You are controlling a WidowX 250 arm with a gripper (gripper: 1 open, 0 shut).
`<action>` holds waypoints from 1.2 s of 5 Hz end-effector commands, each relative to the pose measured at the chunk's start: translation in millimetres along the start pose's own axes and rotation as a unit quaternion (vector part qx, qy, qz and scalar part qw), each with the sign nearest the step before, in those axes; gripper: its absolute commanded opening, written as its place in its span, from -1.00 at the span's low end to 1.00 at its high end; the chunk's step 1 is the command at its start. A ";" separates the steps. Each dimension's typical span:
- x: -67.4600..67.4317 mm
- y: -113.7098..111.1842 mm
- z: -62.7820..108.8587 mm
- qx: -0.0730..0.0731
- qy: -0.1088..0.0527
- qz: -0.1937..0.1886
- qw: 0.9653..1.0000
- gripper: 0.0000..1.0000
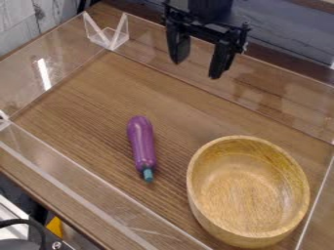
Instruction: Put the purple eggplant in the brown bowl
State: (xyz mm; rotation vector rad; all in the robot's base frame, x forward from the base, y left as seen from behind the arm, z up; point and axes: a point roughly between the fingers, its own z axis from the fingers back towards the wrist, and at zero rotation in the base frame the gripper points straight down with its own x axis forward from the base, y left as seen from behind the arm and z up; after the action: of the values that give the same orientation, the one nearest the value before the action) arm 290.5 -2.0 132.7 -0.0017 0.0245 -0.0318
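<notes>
The slender purple eggplant (140, 143) lies with its teal stem tip toward the camera, near the bowl. The round light-brown wooden bowl (249, 191) sits upright on the counter (98, 103).

The open gripper (204, 57) hangs at the top of the frame; 1 eggplant (143, 144) lies lower left of centre, 1 bowl (248, 187) lower right.

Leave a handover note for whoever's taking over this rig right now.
Gripper: open, holding nothing, at the far side of the table, away from both things.
Purple eggplant: lying on the table, beside the brown bowl, teal tip toward the near edge.
Brown bowl: upright, near edge.
Done: nothing placed.
Left: grasp eggplant, put it in bowl.
</notes>
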 end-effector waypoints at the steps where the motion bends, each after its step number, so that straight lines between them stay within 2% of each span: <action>1: 4.0 4.2 15.6 0.003 -0.031 0.004 0.999 1.00; 2: 9.6 6.3 14.5 0.008 -0.034 0.009 0.999 1.00; 4: 3.1 6.9 1.7 0.002 -0.020 0.024 0.999 1.00; 5: -12.0 15.1 -3.7 -0.006 -0.025 0.060 0.998 1.00; 6: -28.0 27.4 -10.2 -0.011 -0.040 0.107 0.993 1.00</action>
State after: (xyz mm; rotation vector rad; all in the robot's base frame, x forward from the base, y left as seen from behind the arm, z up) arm 261.0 25.3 111.9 -0.0253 -0.0099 0.1822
